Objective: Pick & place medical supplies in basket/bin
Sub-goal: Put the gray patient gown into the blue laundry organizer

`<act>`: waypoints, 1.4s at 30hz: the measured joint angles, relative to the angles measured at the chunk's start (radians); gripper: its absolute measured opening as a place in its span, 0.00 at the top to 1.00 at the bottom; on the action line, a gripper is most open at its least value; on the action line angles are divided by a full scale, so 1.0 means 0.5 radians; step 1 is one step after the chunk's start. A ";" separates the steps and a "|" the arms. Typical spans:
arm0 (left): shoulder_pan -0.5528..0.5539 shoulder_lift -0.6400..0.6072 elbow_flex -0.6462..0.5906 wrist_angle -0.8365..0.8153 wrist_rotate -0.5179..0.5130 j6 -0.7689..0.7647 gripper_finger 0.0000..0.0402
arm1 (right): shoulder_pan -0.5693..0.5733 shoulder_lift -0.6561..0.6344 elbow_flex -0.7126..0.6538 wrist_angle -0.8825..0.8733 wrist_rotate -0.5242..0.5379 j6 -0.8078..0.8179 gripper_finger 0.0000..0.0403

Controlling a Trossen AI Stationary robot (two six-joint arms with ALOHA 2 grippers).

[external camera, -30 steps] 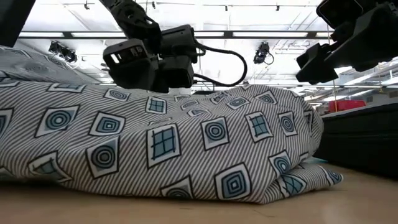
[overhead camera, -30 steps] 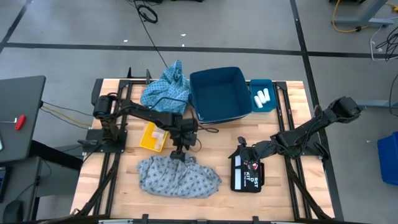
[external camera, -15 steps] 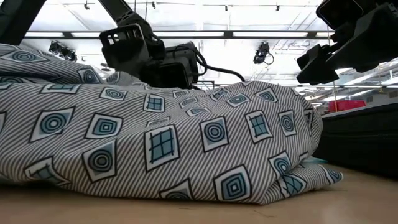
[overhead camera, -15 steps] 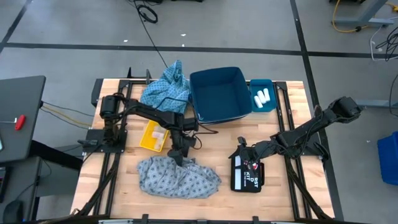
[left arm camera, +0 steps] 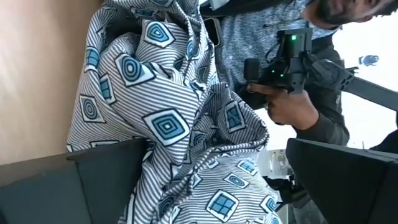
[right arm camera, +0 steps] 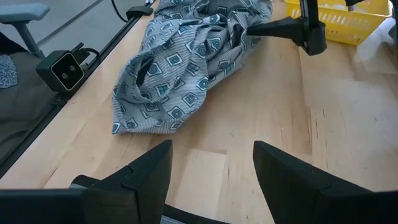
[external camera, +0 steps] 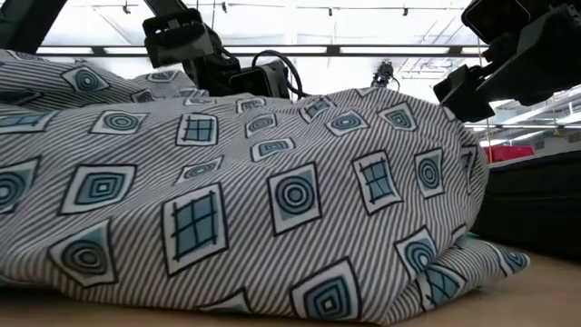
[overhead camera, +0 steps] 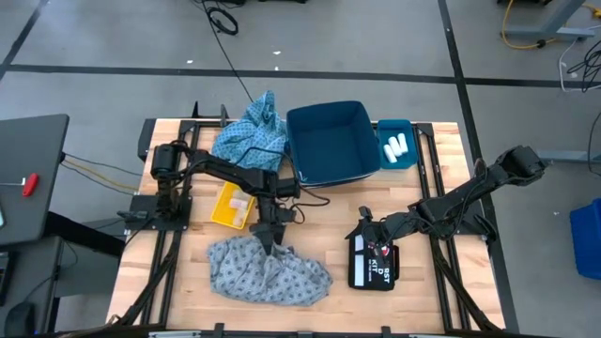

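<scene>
A light-blue patterned cloth (overhead camera: 268, 274) lies bunched on the table's near middle and fills the low view (external camera: 236, 209). My left gripper (overhead camera: 269, 241) stands open at its far side, with folds of cloth between the fingers (left arm camera: 217, 146). A second patterned cloth (overhead camera: 249, 133) lies heaped at the far left beside the dark blue bin (overhead camera: 299, 160). White rolls (overhead camera: 395, 145) lie in a small blue tray. My right gripper (right arm camera: 211, 168) hangs open over bare wood to the right of the cloth, holding nothing. My left gripper's open fingers are pushed into the far side of the near cloth. One finger (left arm camera: 106, 180) lies against the fabric, and a ridge of several folds (left arm camera: 205, 124) stands up between the two. They come slanting down from the table's far side (right arm camera: 273, 28). The cloth rests on the table, slack.
A yellow basket (overhead camera: 233, 207) stands just beyond the left gripper. A black kit bag (overhead camera: 374, 263) lies under the right arm. A person holding a controller (left arm camera: 289, 56) stands beyond the table's near edge. Bare wood shows between cloth and bag.
My left gripper has turned about at the wrist and pushed into the cloth's far side, staying open. The cloth has been shoved a little toward the near edge, and its folds stand higher in the low view than before.
</scene>
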 joint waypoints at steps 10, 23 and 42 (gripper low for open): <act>-0.076 0.000 0.000 0.022 -0.255 -0.029 0.02 | -0.002 0.000 0.000 0.000 0.002 0.000 0.42; -0.404 -0.001 0.000 0.161 -0.906 -0.194 0.02 | -0.006 0.000 0.000 -0.011 0.051 -0.002 0.42; -0.840 0.223 0.022 0.600 -1.559 -0.623 0.24 | -0.005 0.000 0.000 -0.018 0.066 -0.002 0.42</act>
